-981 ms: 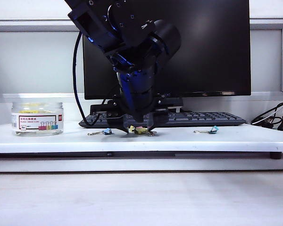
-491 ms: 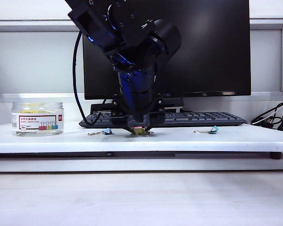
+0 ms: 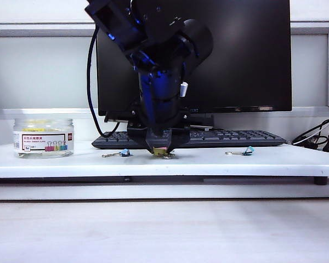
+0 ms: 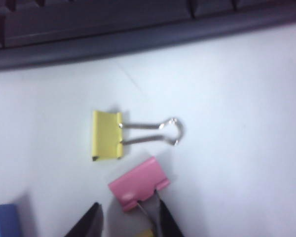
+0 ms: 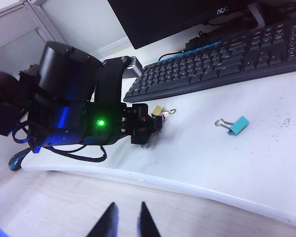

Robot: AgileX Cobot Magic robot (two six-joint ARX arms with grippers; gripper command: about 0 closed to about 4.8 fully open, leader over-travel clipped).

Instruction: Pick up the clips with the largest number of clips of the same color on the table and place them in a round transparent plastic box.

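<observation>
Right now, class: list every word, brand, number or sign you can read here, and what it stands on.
"AOC": monitor's lower bezel, right wrist view; reading uncertain.
Label on the round transparent plastic box: text too small to read.
Keyboard keys: legends too blurred.
Nothing readable in the left wrist view.

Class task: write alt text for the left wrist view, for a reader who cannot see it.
The left gripper points down at a white table, its dark fingertips either side of a pink clip's wire handle; whether they grip it is unclear. Beyond the pink clip lies a pale-yellow clip, a blue clip at the edge, a keyboard farther off.
</observation>
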